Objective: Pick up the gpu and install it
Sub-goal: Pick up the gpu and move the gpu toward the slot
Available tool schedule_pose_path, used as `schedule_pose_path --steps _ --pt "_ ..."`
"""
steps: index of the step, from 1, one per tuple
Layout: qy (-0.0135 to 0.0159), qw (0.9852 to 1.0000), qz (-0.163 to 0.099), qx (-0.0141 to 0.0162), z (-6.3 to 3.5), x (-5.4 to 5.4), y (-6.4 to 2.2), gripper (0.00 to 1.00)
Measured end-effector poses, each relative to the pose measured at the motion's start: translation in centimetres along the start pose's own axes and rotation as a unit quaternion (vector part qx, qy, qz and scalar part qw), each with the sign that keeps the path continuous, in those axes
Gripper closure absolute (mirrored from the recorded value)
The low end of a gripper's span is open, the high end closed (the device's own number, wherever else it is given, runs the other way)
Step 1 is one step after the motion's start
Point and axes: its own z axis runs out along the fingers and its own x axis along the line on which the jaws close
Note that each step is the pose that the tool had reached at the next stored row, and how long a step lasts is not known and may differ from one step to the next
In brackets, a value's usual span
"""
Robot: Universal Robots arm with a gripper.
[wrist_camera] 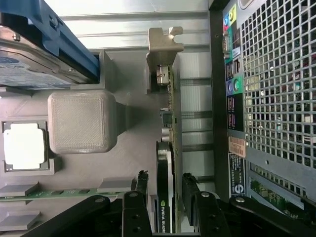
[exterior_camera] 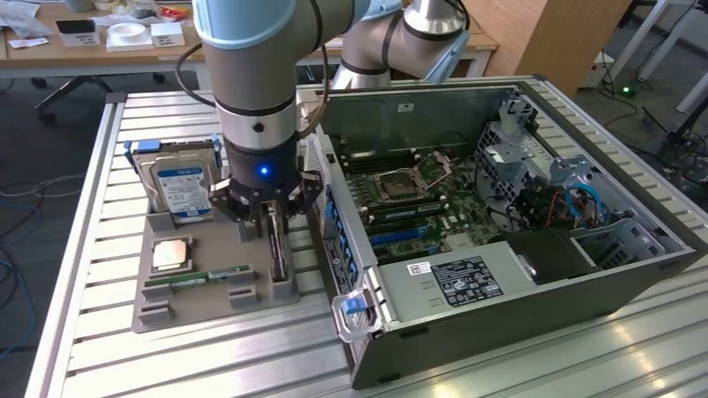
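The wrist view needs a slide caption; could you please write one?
Open gripper straddles the gpu standing on edge in its grey holder beside the computer.

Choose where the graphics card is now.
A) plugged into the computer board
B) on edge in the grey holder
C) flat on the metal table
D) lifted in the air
B: the graphics card stands on edge in the grey holder, with the open gripper around it.
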Motion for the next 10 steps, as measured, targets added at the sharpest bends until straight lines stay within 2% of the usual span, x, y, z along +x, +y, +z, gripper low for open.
schedule_pose_path --steps 5,10 --pt "0.0000 1.0000 0.000 0.0000 0.73 0.05 -0.03 0.58" --pt "-0.0001 1.0000 0.000 -0.0001 1.00 0.06 -0.03 0.58"
